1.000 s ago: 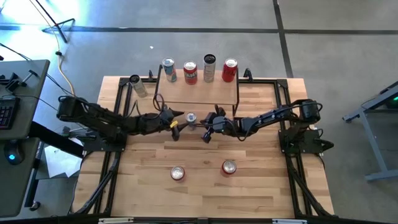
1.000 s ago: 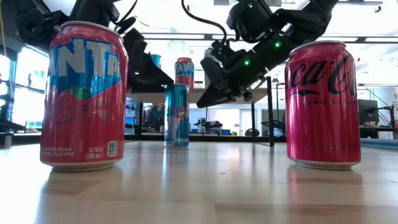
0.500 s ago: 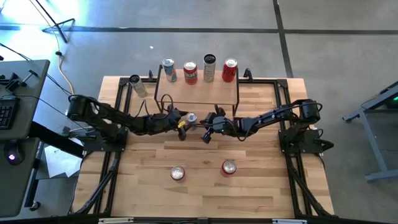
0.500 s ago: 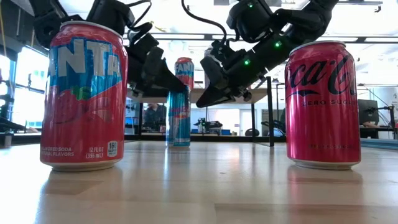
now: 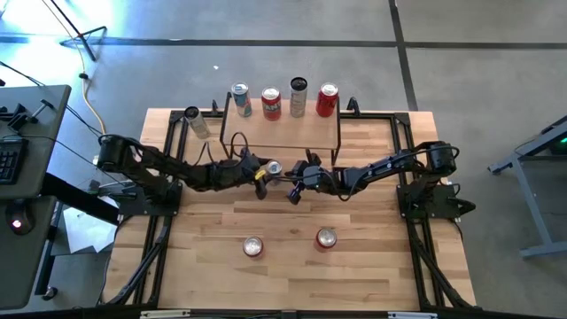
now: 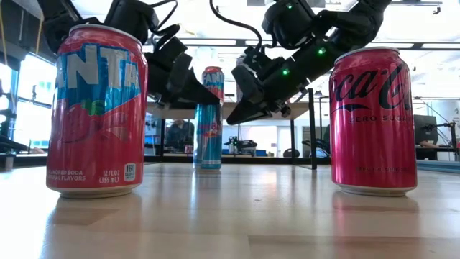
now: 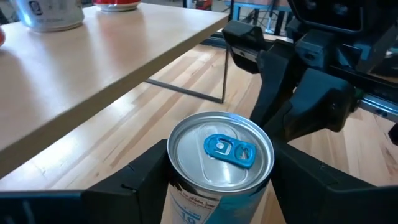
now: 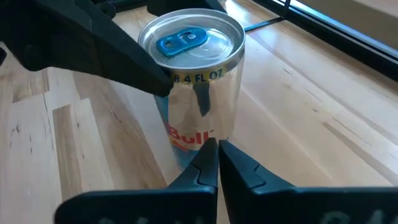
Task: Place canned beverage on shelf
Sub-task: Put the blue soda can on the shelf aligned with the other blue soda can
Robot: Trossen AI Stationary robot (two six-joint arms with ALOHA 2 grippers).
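A slim blue-and-silver can [image 5: 273, 167] stands upright on the table in front of the shelf [image 5: 282, 135], a light wooden top on black wire legs. My left gripper [image 7: 221, 186] reaches in from the table's left, shut on the can's upper part. My right gripper [image 8: 217, 152] is shut and empty, low, just to the can's right; it also shows in the low view [image 6: 233, 117]. Several cans [image 5: 298, 96] stand along the shelf's far edge. My left gripper pinches the can's wall just below its rim [image 7: 169, 163] between its two fingers, one on either side. The fingers [image 8: 134, 62] come nearly level from the table's left, slanting slightly down. The can stands upright with its base on the table.
Two red cans [image 5: 253, 247] [image 5: 326, 237] stand near the table's front edge; in the low view they are the Fanta can [image 6: 97, 111] and the Coca-Cola can [image 6: 372, 119]. Another can [image 5: 195, 120] is on the table left of the shelf.
My left gripper has moved toward the table's right edge up to the slim can, and its fingers have come around the can's top. The can stays upright on the table. My right gripper has kept still.
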